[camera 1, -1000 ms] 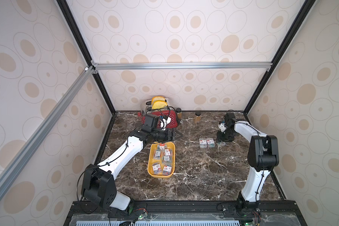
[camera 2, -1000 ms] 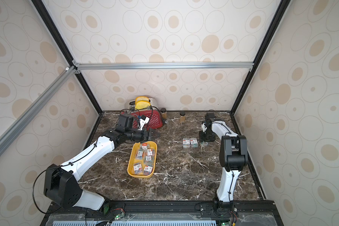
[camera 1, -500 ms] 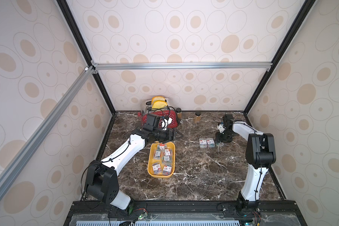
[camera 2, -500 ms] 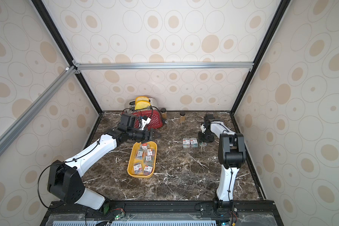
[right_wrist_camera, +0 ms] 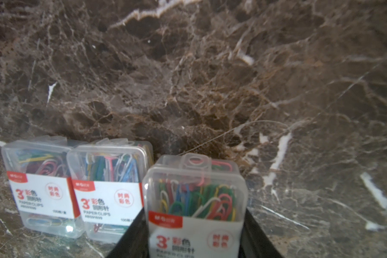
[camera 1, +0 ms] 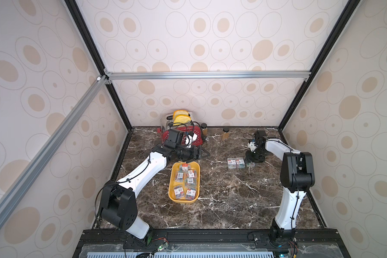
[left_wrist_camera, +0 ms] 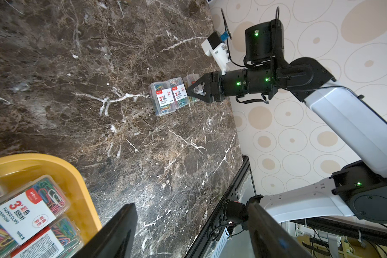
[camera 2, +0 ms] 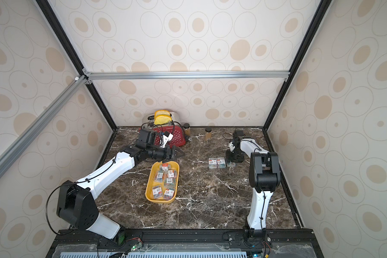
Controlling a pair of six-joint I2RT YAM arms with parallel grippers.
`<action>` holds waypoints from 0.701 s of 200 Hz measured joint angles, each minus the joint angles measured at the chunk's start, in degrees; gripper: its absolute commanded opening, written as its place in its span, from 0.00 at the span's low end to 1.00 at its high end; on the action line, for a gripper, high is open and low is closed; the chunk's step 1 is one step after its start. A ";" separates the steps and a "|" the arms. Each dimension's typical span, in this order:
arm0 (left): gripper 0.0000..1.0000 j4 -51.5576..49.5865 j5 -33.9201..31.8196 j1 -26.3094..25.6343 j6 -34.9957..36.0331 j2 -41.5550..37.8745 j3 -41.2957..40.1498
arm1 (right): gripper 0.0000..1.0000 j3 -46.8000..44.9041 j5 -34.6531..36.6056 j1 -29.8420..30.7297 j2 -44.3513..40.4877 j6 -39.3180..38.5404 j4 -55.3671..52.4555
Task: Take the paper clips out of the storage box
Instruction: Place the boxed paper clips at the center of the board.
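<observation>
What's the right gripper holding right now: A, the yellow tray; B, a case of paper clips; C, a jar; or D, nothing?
B: in the right wrist view a clear case of clips sits between the fingers of the right gripper, beside two more cases on the table.

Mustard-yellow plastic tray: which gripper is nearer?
Left. Left gripper hovers open at the tray's far end; right gripper is far off to the side, gripping a clear plastic paper-clip case.
</observation>
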 measured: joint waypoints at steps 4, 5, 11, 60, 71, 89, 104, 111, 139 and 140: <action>0.81 0.00 0.00 0.00 -0.02 0.04 0.02 | 0.41 0.00 0.02 0.00 0.00 0.00 0.00; 0.81 0.00 0.00 0.00 -0.02 0.07 0.00 | 0.42 0.00 0.04 0.00 0.00 0.00 0.00; 0.81 0.00 0.00 0.00 -0.02 0.11 0.00 | 0.43 0.00 0.13 0.00 0.02 0.00 0.00; 0.81 0.02 0.02 0.00 -0.02 0.76 0.15 | 0.57 0.09 0.42 0.00 0.44 0.00 -0.02; 0.81 0.00 0.04 -0.02 -0.02 0.94 0.37 | 0.59 0.13 0.44 0.00 0.66 0.02 0.00; 0.81 0.02 0.07 -0.02 -0.02 1.18 0.76 | 0.61 0.17 0.55 0.00 0.87 0.00 -0.02; 0.81 0.04 0.11 -0.02 -0.02 1.18 0.85 | 0.62 0.22 0.66 0.00 0.90 0.02 0.00; 0.81 0.04 0.15 -0.02 -0.02 1.18 0.87 | 0.62 0.24 0.68 0.00 0.90 0.07 0.00; 0.81 0.04 0.24 -0.02 -0.02 1.22 0.87 | 0.67 0.57 0.87 -0.02 0.90 0.24 0.02; 0.81 0.04 0.24 -0.02 -0.02 1.22 0.87 | 0.67 0.61 0.85 -0.02 0.90 0.20 0.02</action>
